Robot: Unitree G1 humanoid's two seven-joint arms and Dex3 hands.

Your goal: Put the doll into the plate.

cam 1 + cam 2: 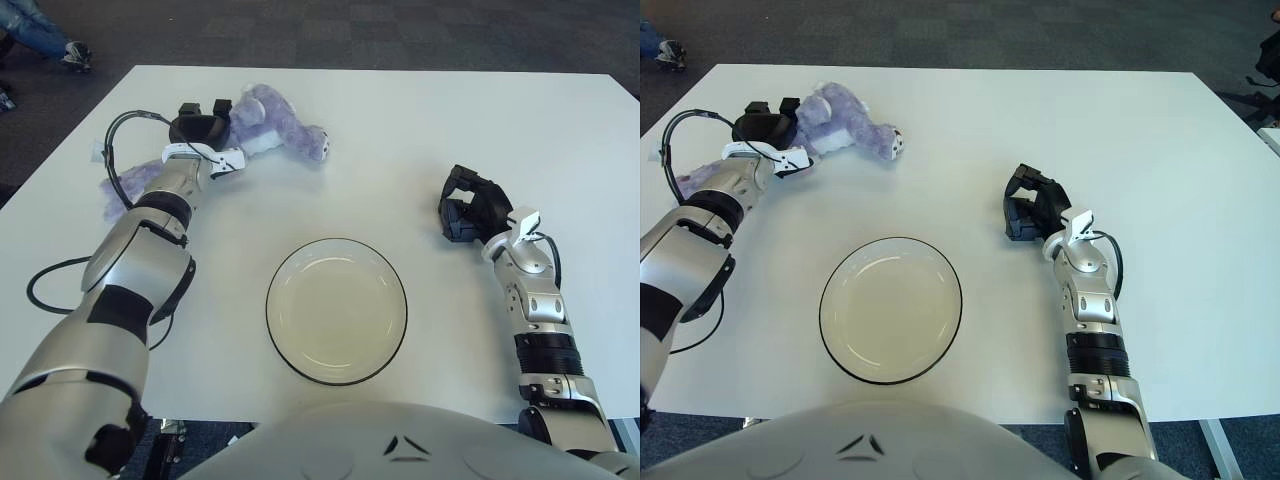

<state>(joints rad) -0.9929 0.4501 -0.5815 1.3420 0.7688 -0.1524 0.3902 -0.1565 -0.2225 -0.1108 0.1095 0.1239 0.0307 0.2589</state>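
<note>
The purple plush doll (272,128) lies at the far left of the white table (420,120), its foot pointing right. My left hand (200,124) is stretched out to it, the black fingers closed around the doll's middle. The round plate (272,300), cream with a dark rim, sits empty near the table's front middle, well below and to the right of the doll. My right hand (466,208) shows to the right of the plate, fingers relaxed and holding nothing.
A black cable (122,125) loops beside my left wrist. A purple patch (118,186) shows behind the left forearm. The table's far edge runs just beyond the doll. A person's shoe (72,55) is on the dark carpet at top left.
</note>
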